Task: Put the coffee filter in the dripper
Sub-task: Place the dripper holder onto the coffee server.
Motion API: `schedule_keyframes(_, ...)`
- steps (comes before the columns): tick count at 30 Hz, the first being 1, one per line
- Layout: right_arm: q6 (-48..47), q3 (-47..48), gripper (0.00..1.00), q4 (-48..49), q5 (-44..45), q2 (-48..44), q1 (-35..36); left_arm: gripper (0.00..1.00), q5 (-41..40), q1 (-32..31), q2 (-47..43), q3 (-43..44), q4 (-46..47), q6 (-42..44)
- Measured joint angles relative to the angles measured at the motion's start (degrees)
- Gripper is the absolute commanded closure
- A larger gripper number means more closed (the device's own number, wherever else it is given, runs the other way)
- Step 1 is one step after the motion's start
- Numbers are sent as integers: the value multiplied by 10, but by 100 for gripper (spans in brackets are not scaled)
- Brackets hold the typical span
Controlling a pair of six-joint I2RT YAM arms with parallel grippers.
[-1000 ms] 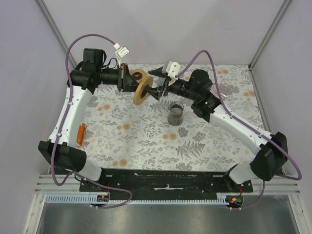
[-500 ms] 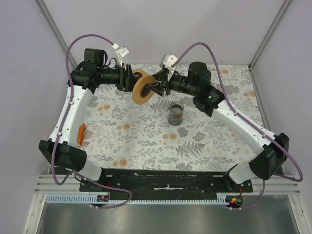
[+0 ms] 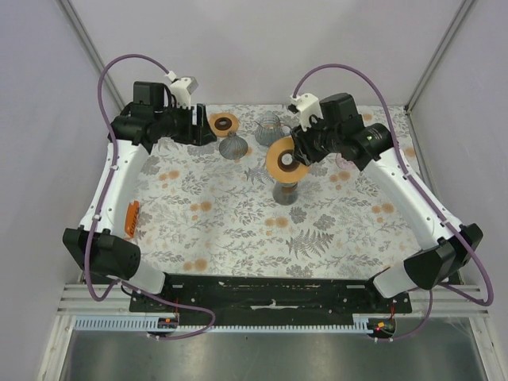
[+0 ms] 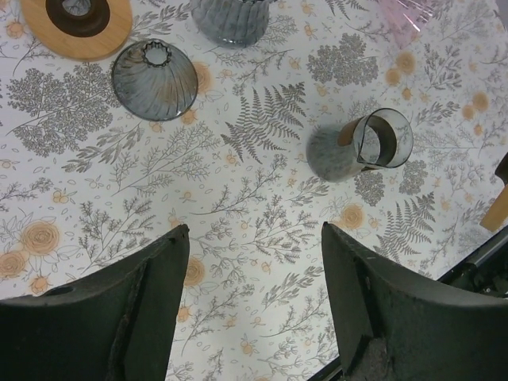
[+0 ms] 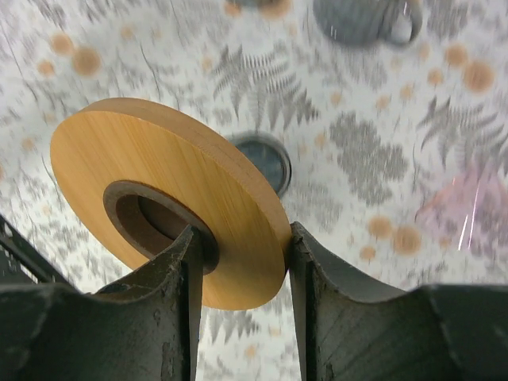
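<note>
Right gripper [image 5: 242, 238] clamps the flat round orange wooden dripper ring [image 5: 135, 159], tilted. One dark finger sits at the edge of its dark centre hole, the other on the outer rim. Below, partly behind the ring, is a round dark-rimmed glass opening [image 5: 270, 157]. A grey glass vessel with handle [image 5: 361, 17] sits at top, a pink translucent object [image 5: 468, 208] at right, both on the blurred white floral tablecloth [image 5: 373, 151].

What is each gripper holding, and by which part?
The right gripper grips the orange dripper ring across its band: one finger in the hole, one outside. The left gripper is open, empty.
</note>
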Motion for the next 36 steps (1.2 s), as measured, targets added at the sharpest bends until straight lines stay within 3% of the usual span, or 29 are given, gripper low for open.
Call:
schedule_keyframes(3,1,18,100,-98,24,10,-5,26,-8,0,0,-5,4,8)
schedule_keyframes(9,7,121,100,-202,53,75,-5,26,-10,0,17,-16,2,40)
schedule_keyframes(18,10,165,100,-261,68,106,-6,25,-9,0,31,-27,4,47)
schedule_keyframes(25,3,216,100,-293,68,194,-6,26,-42,0,-18,-80,4,71)
schedule_keyframes(36,-10,299,100,-311,69,308,-8,26,-56,0,-28,-92,8,86)
